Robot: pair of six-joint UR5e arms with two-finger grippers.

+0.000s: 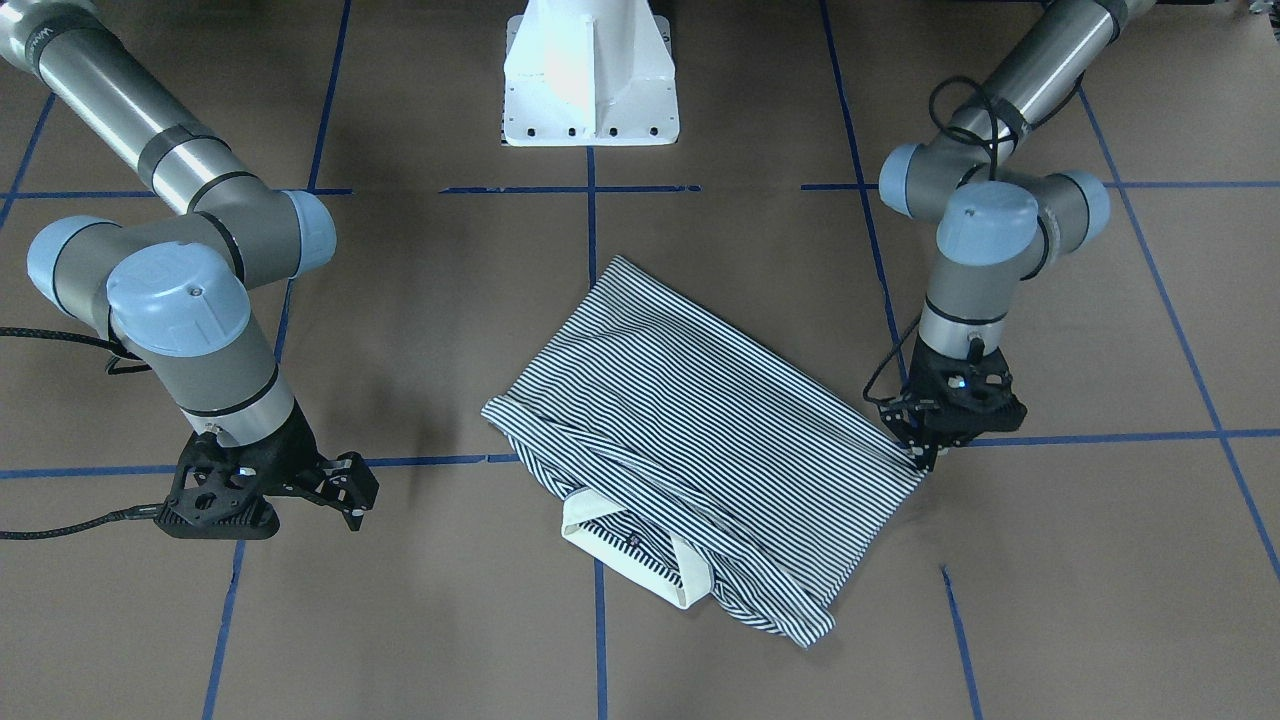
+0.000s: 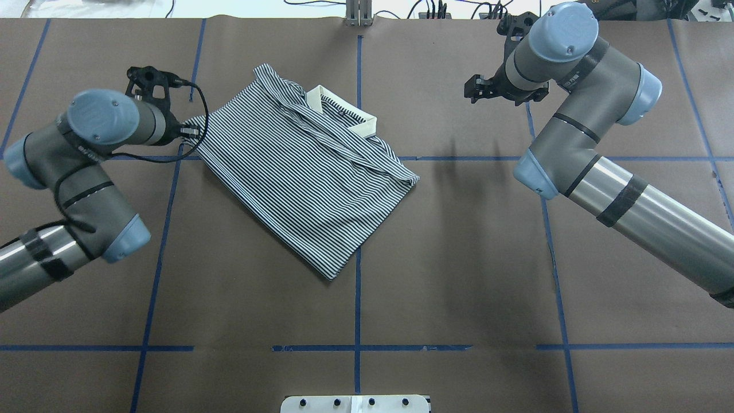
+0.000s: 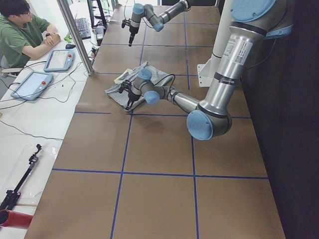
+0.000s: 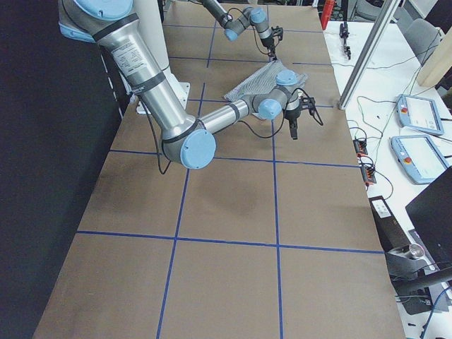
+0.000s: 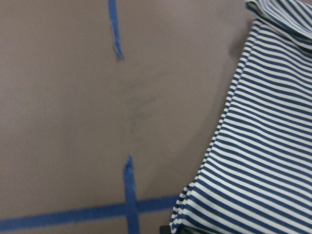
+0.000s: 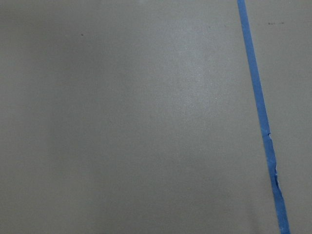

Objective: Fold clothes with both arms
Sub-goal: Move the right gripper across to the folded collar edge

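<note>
The striped shirt (image 1: 690, 420) lies folded into a rough rectangle in the middle of the brown table, its cream collar (image 1: 640, 550) on the side away from the robot's base. My left gripper (image 1: 925, 455) is down at the shirt's corner, fingers close together on the fabric edge. In the left wrist view the striped cloth (image 5: 263, 161) fills the right side and lies flat. My right gripper (image 1: 352, 495) hangs open above bare table, well away from the shirt (image 2: 298, 172). The right wrist view holds only table and tape.
Blue tape lines (image 2: 358, 258) grid the table. The white pedestal base (image 1: 590, 75) stands at the robot's edge. Beside the table, a seated person (image 3: 25, 35) is at a white bench with control tablets (image 3: 32, 84).
</note>
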